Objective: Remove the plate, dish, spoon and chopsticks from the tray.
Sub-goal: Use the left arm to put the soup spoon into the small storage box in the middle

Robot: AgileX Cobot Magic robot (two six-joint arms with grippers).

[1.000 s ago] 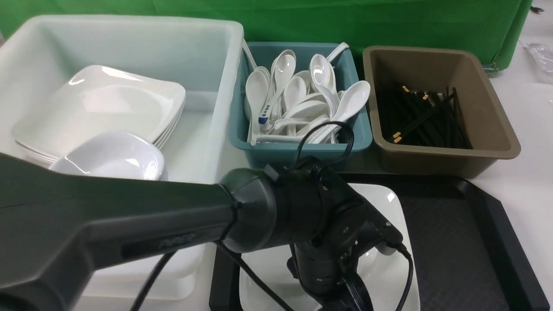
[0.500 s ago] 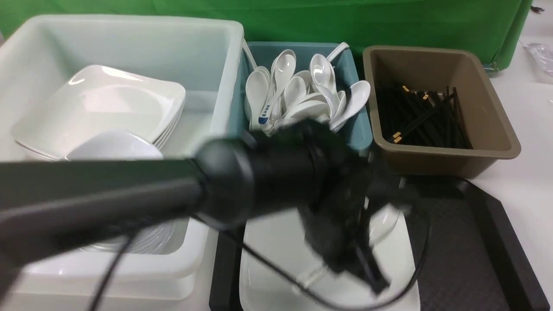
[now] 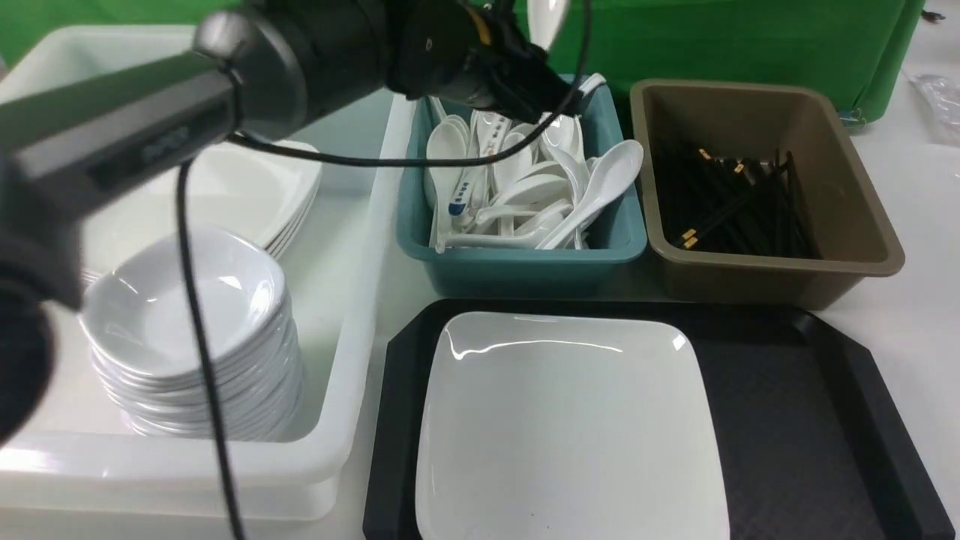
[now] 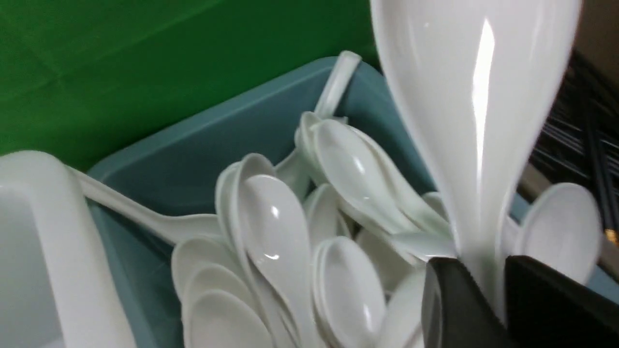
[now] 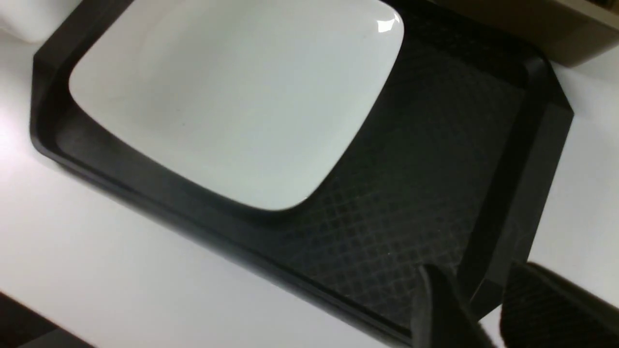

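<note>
Logged left end effector (image 4: 483, 295) clamped on the handle of the plain white soup spoon (image 4: 474, 96), bowl end raised, in the air over the far end of the teal bin (image 3: 525, 264), apart from the heap of white spoons (image 3: 525, 196) below. Noted that heap filling the teal bin almost rim to rim, with a handle or two poking over the far rim.

Found white tub (image 3: 358, 300) just left of the teal bin, rims nearly touching, holding a stack of small sauce dishes (image 3: 187, 330) and a stack of square plates (image 3: 225, 187). Found brown bin (image 3: 750, 281) just right of it across a narrow gap, black chopsticks (image 3: 735, 202) inside.

Placed black tray (image 3: 795, 420) just nearer than the teal bin, a thin strip of bench (image 3: 922, 322) between. Saw large square plate (image 3: 570, 427) flat on the tray directly before the teal bin, its edges close to the tray's left and far rims; bare diamond floor toward the brown-bin side.

Logged right end effector (image 5: 483, 309) with fingers narrowly apart, gripping nothing, over the tray's rim, well off from the teal bin.
</note>
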